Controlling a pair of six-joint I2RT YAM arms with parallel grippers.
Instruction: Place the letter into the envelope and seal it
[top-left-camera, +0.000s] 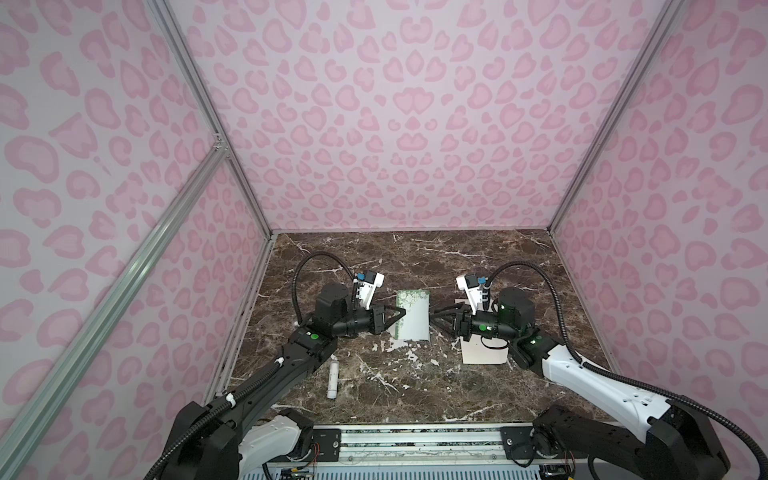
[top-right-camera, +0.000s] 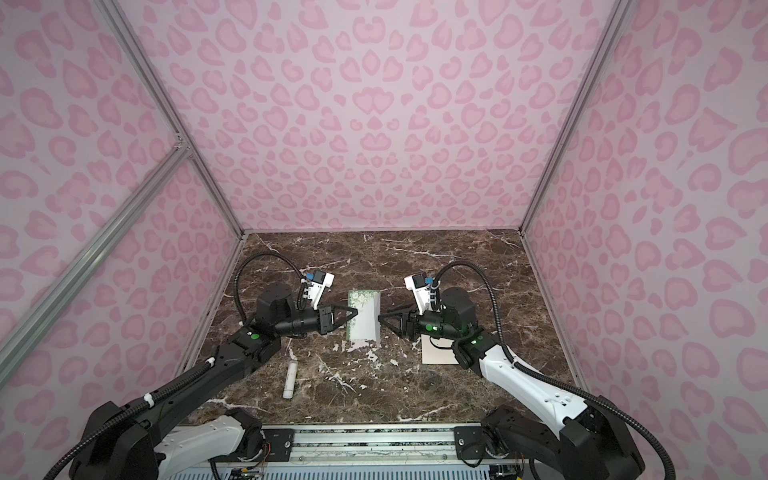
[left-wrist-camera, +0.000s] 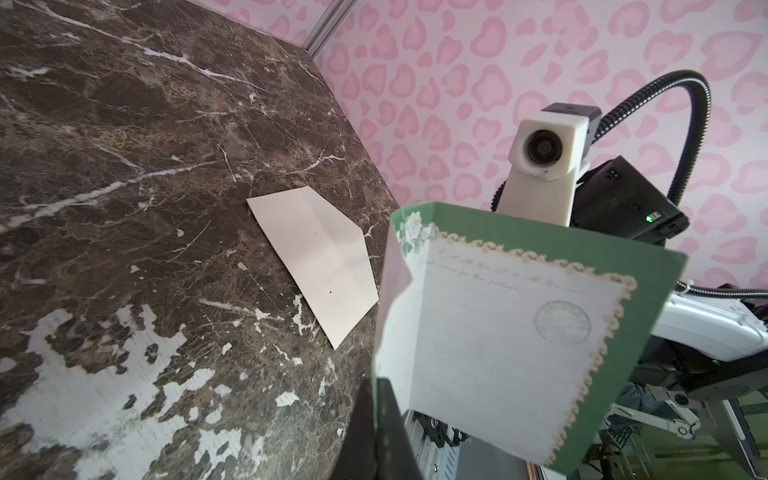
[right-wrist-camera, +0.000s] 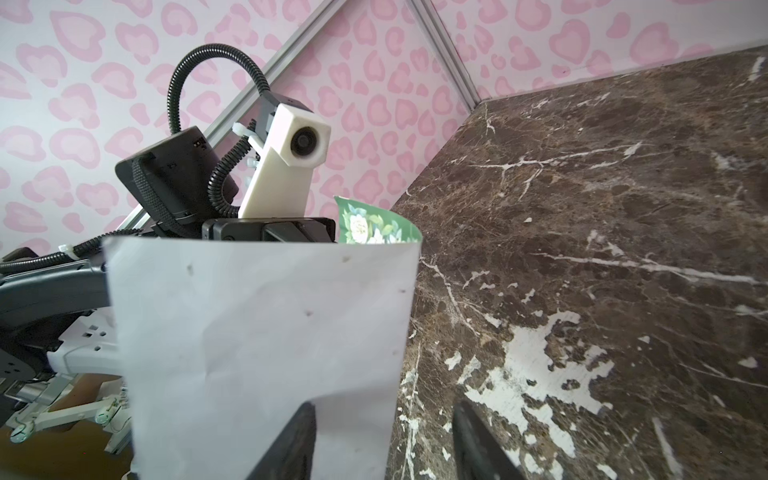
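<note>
Left jaws pinch the letter (top-left-camera: 413, 318) aloft (arms level, facing); right jaws gape beside it.

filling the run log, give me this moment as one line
left claw: shut on letter | right claw: open at letter's opposite edge | envelope: flat on table | letter not yet inserted

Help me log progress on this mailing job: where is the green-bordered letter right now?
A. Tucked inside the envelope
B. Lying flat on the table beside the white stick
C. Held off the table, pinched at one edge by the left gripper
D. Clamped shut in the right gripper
C: in both top views the left gripper is shut on one edge of the letter, holding it above the table, while the envelope lies flat, apart from it.
</note>
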